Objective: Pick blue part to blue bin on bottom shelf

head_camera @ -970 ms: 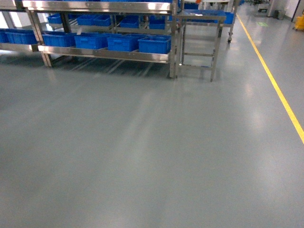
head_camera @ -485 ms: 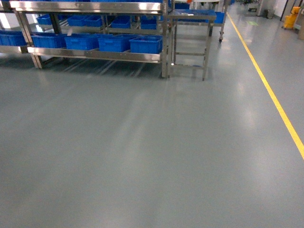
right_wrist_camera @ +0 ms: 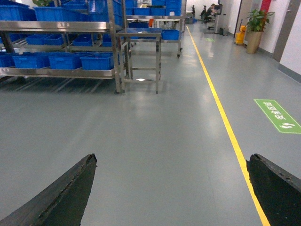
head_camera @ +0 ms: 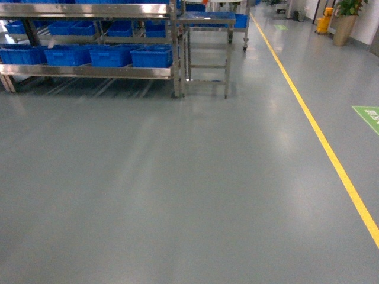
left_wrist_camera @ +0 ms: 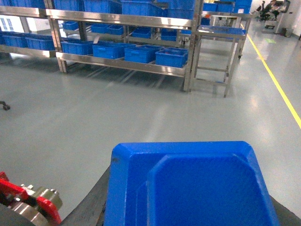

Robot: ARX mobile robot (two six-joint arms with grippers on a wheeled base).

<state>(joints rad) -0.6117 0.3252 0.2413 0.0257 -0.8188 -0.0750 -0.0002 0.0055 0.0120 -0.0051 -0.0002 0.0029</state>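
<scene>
Head view: grey floor (head_camera: 177, 189) fills most of the frame. A steel rack sits far off at top left, its bottom shelf (head_camera: 89, 71) carrying a row of blue crates (head_camera: 151, 56) side by side behind the shiny front lip. Which crate is the task's bin can't be told from here. Just right of the rack stands a small steel table (head_camera: 207, 23), and a yellow line (head_camera: 320, 142) runs along the floor on the right. Further right there's a green floor sign (head_camera: 370, 115), with a potted plant (head_camera: 343, 23) at top right.

Left wrist cam: a bright-blue piece (left_wrist_camera: 188, 179) w/ smooth face and bevelled corners fills the lower frame. It sits between the dark fingers (left_wrist_camera: 89, 207) of the left gripper (left_wrist_camera: 188, 214). It's prob. the blue part, but no ribbed face shows, so that can't be confirmed, nor whether the fingers are clamping it. A red-and-metal fitting (left_wrist_camera: 28, 200) is at the bottom left corner. The rack is well apart from the piece, across the floor.

Right wrist cam: right gripper (right_wrist_camera: 171, 188) has its fingers (right_wrist_camera: 61, 197) spread wide w/ only floor between them. The rack and table are far off at upper left.
</scene>
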